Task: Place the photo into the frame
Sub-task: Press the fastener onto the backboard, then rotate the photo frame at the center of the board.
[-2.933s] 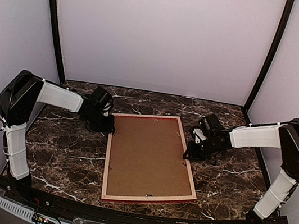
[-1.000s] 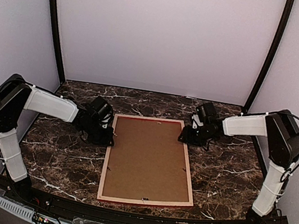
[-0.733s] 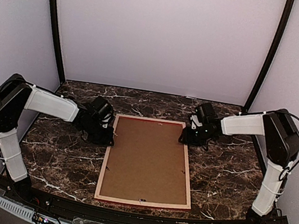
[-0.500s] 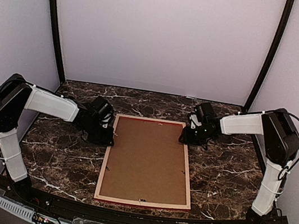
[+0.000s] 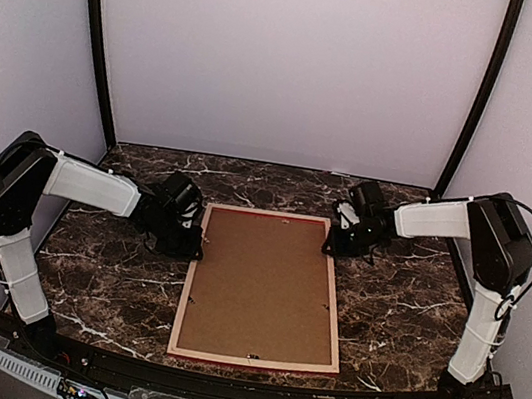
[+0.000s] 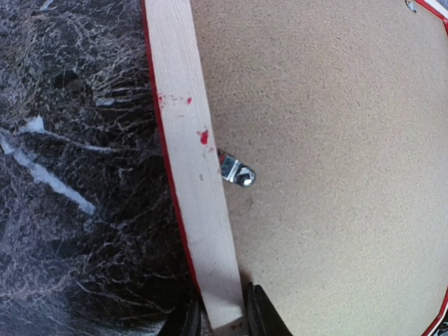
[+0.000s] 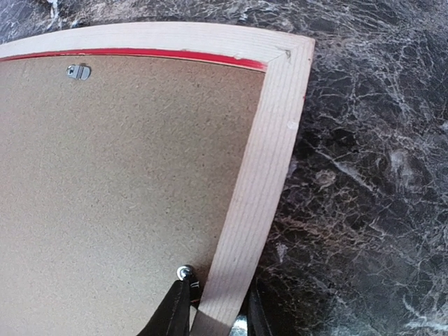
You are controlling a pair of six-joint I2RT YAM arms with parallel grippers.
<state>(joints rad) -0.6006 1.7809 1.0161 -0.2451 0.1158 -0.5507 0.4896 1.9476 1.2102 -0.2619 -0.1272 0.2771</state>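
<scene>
**A:** On the dark marble bench (image 5: 400, 312), where is the frame found relative to each pincer?

**B:** The frame (image 5: 262, 285) is laid flat, back side up, at the middle of the bench. The left pincer (image 5: 191, 240) is met at about ten o'clock from the frame's centre, on the left rail. The right pincer (image 5: 333, 243) is met at about one o'clock, on the right rail just short of the far corner.

**A:** How are the pincers set?

**B:** Each is closed on the pale wooden rail, and in both wrist views a finger is seen against either side of it. A small metal clip (image 6: 236, 171) is seen just inside the rail, ahead of the left pincer.

**A:** What is changed from the earliest view?

**B:** The frame was then skewed, its long sides leaning toward eleven o'clock. Now they are squared toward twelve. The right pincer has been brought along the rail, nearer the far corner.
</scene>
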